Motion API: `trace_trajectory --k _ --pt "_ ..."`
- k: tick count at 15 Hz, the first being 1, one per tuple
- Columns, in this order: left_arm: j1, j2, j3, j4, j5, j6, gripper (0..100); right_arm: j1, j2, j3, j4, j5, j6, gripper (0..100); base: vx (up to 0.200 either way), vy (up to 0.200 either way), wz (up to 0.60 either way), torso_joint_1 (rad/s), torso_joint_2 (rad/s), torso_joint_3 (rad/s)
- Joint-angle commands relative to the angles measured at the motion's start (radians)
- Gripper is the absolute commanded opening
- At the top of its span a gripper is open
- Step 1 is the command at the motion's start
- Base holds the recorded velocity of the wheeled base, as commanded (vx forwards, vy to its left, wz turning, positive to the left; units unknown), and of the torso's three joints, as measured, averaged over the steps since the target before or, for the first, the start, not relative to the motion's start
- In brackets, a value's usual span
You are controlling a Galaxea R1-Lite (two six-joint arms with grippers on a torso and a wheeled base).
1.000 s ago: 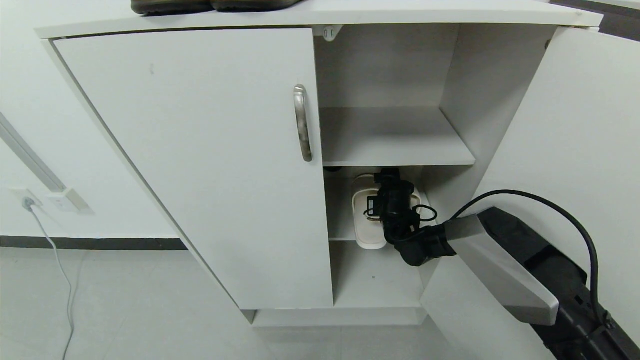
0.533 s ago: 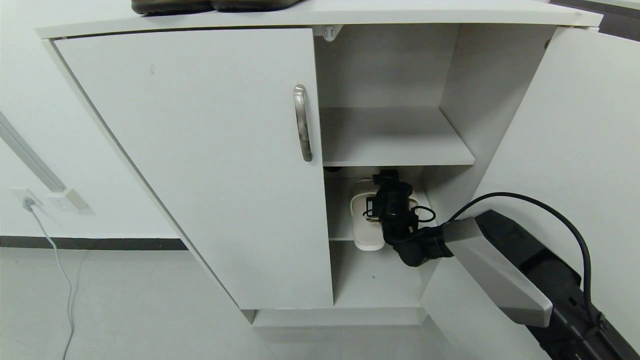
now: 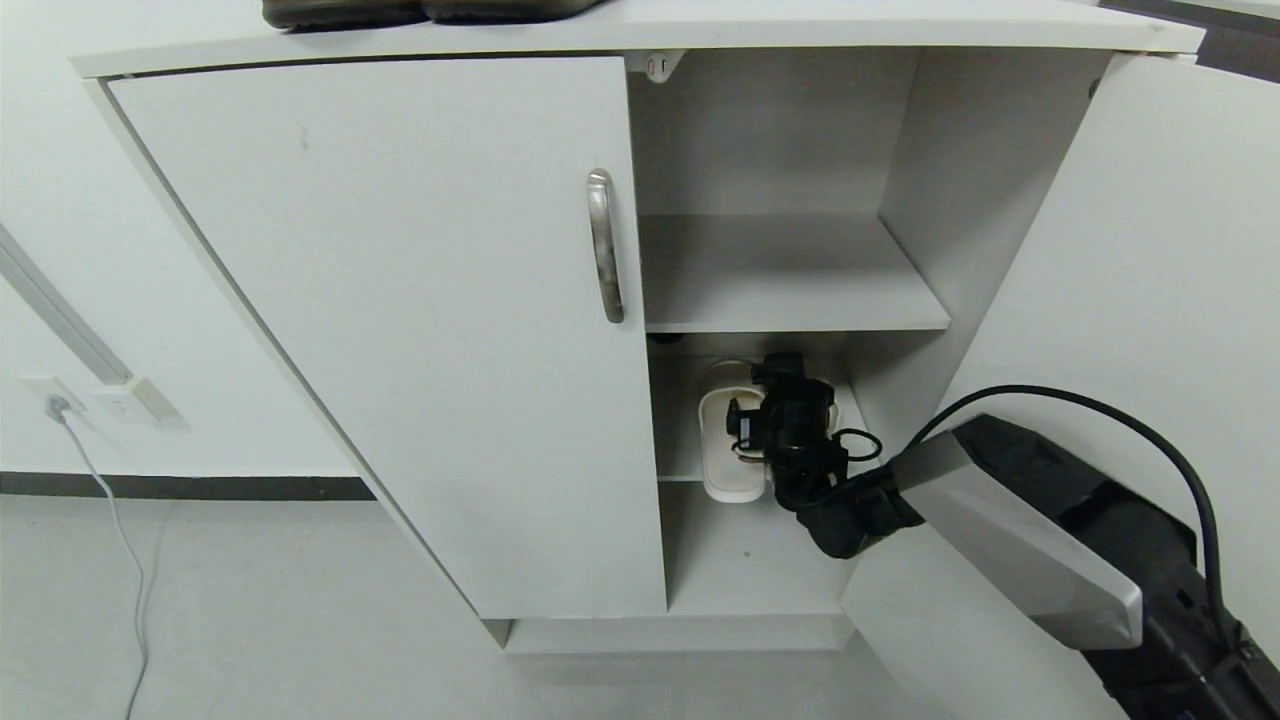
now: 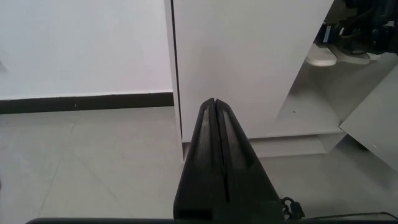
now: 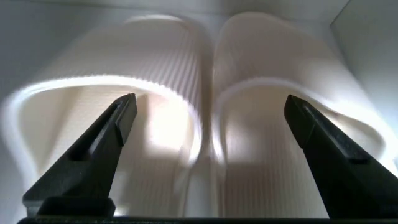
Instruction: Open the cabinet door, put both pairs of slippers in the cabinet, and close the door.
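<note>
Placing the first pair looks like the step in hand: the white slippers sit side by side on the lower shelf, and I judge them set down. The next move calls for backing the right arm straight out through the opening without dragging the pair or clipping the shelf above, then going for the second pair. Left to right: the left gripper hangs low, off the cabinet's left side, aimed at the base of the cabinet, fingers pressed together, holding nothing. The dark slippers lie on the cabinet top, toward its left end, not yet stowed. The left door is shut, and its handle runs along the edge next to the open bay. The right arm comes in low from the right, angled up and in, wrist under the upper shelf, just above the white pair. The right gripper is spread wide, one finger over each slipper, clamping nothing that I can see. The right door stands swung open beside the arm, so closing it comes last.
</note>
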Motion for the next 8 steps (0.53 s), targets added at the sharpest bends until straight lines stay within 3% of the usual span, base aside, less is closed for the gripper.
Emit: trace_trajectory --k 1,8 --pt "0.001 0.001 0.0 0.0 0.0 -0.001 0 0.039 -0.119 0.16 -0.099 -0.008 0.0 100 0.0 0.0 0.0 0.0 0.0 0.0" --pt "0.0 0.001 0.0 0.0 0.0 -0.001 0 0.158 -0.348 0.662 -0.329 -0.012 0.0 100 0.0 0.0 0.0 0.0 0.0 0.0"
